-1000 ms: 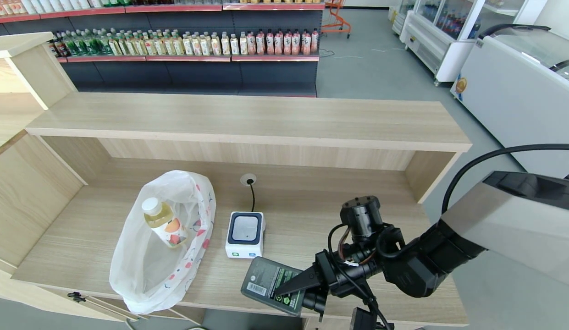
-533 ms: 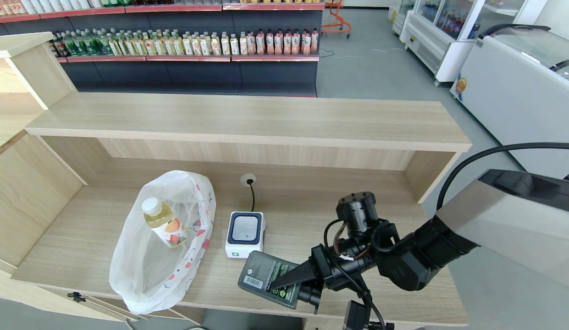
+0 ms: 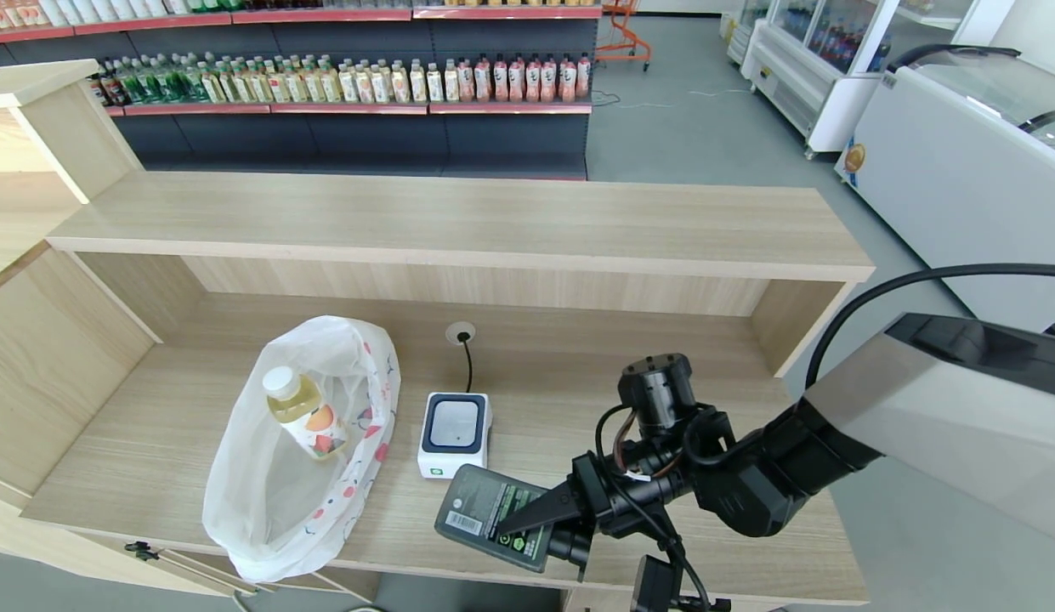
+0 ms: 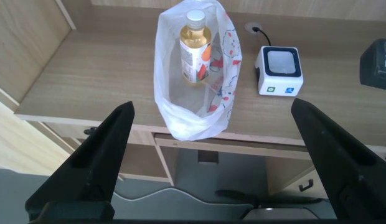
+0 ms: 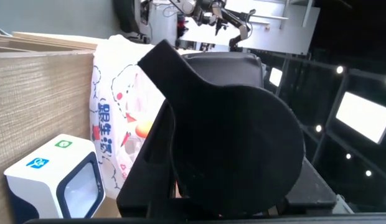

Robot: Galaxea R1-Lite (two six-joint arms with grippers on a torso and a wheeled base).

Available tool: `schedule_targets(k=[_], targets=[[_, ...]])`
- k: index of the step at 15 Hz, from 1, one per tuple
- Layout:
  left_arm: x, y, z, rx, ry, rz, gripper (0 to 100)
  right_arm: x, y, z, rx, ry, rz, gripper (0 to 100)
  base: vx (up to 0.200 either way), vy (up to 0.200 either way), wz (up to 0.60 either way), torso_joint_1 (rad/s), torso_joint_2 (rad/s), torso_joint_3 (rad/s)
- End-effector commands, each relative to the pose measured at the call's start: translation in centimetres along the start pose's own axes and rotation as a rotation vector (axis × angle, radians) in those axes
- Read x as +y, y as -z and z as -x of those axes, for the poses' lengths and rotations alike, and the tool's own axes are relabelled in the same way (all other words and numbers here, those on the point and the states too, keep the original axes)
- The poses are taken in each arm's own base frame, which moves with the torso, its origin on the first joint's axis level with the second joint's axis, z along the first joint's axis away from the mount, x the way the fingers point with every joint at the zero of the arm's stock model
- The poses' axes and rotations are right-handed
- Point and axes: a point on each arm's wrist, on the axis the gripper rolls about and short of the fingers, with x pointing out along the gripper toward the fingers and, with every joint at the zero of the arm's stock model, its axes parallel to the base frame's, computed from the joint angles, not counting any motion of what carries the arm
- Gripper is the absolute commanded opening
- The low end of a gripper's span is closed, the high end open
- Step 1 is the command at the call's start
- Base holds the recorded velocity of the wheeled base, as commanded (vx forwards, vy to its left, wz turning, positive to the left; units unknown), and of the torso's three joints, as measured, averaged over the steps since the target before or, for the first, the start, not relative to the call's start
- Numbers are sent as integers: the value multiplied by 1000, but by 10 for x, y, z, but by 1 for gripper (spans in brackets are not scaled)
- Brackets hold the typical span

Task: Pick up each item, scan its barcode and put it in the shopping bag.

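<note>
My right gripper (image 3: 540,523) is shut on a dark grey pump bottle with a white barcode label at its corner, held just in front of the white barcode scanner (image 3: 453,433). The pump bottle hides most of the right wrist view, with the scanner (image 5: 56,180) and the bag (image 5: 115,124) beside it. The white shopping bag (image 3: 297,442) stands open on the counter left of the scanner, with a juice bottle (image 3: 302,412) inside. My left gripper (image 4: 211,162) hangs open off the counter's front edge, above the bag (image 4: 196,118) and bottle (image 4: 194,46); the scanner (image 4: 279,70) lies to one side.
The wooden counter (image 3: 578,374) has a raised back ledge and side walls. A black cable (image 3: 468,357) runs from the scanner to a hole in the counter. Shelves of bottles and freezers stand beyond.
My right gripper has moved the pump bottle only very slightly to the left and forward. The bag and bottle have stayed put.
</note>
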Motion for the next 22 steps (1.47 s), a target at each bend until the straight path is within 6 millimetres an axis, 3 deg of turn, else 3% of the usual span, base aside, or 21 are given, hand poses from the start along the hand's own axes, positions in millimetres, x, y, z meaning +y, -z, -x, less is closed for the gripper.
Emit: schedule_targets(k=[1,16,22], targets=[[0,0,0,0,-1,0,100,-1,0,0,-1,2,4,0,0,0,0,0,0,0],[0,0,0,0,-1,0,100,-1,4,6,6,15,25,0,0,0,0,0,0,0],[0,0,0,0,-1,0,100,-17,-1,13,9,17,42,0,0,0,0,0,0,0]])
